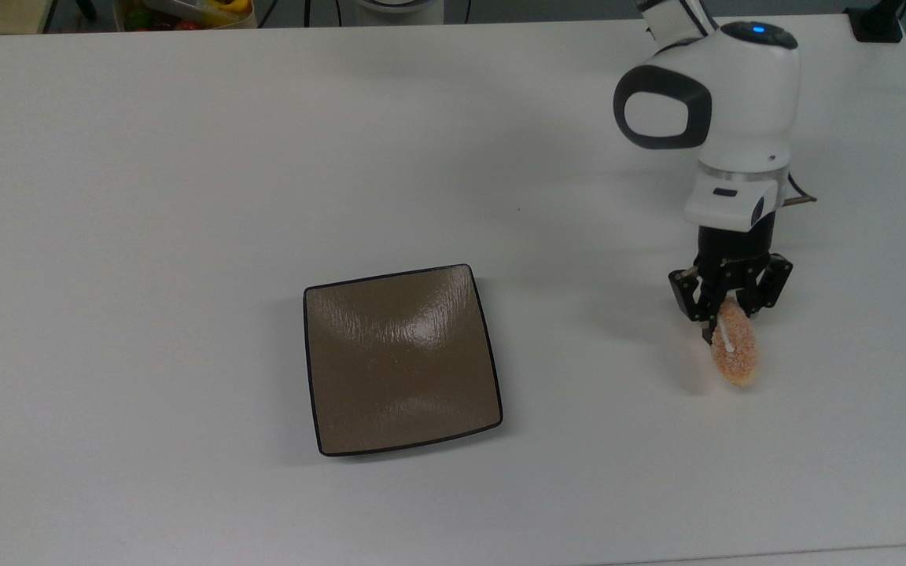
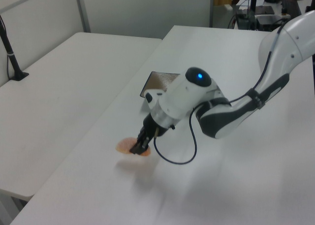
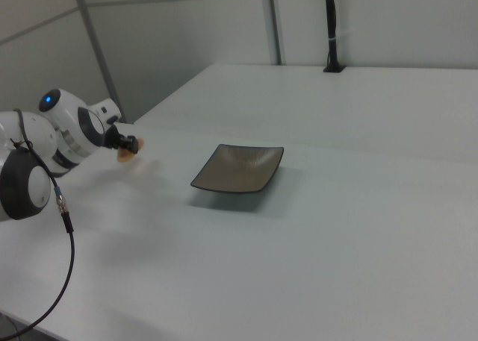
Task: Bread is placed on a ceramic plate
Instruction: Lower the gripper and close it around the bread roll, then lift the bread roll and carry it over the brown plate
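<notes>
Gripper (image 1: 728,318) clenched on the upper end of the bread (image 1: 734,350), at the top view's right side of the white table (image 1: 185,196). The shadow set off from the roll suggests it is just clear of the surface; I cannot confirm this. Ceramic plate (image 1: 402,359) sits bare, well apart toward the top view's left. Step in hand: lift after grasp. Next move calls for carrying the roll across to above the plate, then lowering and releasing.
</notes>
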`<state>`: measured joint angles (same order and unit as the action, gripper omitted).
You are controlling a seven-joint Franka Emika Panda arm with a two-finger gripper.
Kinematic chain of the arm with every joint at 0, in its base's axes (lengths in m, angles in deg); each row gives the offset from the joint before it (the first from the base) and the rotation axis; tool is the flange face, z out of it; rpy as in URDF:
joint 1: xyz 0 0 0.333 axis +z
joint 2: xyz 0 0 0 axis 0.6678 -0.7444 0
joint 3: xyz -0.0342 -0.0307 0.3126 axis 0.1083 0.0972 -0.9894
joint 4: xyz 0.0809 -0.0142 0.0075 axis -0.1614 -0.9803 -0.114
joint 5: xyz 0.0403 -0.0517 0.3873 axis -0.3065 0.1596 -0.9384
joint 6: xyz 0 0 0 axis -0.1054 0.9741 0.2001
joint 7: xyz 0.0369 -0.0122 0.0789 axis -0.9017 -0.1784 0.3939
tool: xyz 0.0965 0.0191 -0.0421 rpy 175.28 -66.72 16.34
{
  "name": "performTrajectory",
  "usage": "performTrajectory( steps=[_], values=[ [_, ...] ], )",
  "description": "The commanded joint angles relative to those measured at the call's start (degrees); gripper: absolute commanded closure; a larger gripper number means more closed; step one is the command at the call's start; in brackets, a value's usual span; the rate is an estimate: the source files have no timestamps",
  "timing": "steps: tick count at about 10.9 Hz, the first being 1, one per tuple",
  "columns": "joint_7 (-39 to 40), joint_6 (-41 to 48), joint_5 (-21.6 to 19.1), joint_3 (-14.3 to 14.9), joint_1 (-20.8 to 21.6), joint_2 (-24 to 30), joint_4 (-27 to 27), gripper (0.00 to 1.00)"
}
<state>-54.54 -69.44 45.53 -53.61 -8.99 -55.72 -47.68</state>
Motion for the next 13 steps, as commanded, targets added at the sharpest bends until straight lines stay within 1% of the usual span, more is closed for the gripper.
performTrajectory(
  steps=[1,3,4,5,7,9,10,12,13],
  values=[
    [-0.9,1.4,-4.3,0.7,-0.4,9.2,-4.5,0.65],
    [-0.4,6.5,-7.8,0.5,-2.4,14.0,-5.3,0.64],
    [1.4,9.3,-9.6,0.4,-3.1,15.8,-6.0,0.64],
    [4.4,12.4,-12.5,0.3,-4.2,17.2,-6.1,0.64],
    [11.0,18.0,-20.1,0.3,-6.5,19.8,-6.1,0.64],
    [18.1,23.9,-24.6,0.3,-10.0,22.6,-6.3,0.64],
    [22.2,25.1,-25.6,-0.1,-12.7,24.2,-8.1,0.64],
    [29.7,25.0,-25.9,-3.0,-19.8,26.7,-11.0,0.64],
    [32.4,25.1,-25.9,-3.0,-21.9,26.8,-11.1,0.64]
  ],
)
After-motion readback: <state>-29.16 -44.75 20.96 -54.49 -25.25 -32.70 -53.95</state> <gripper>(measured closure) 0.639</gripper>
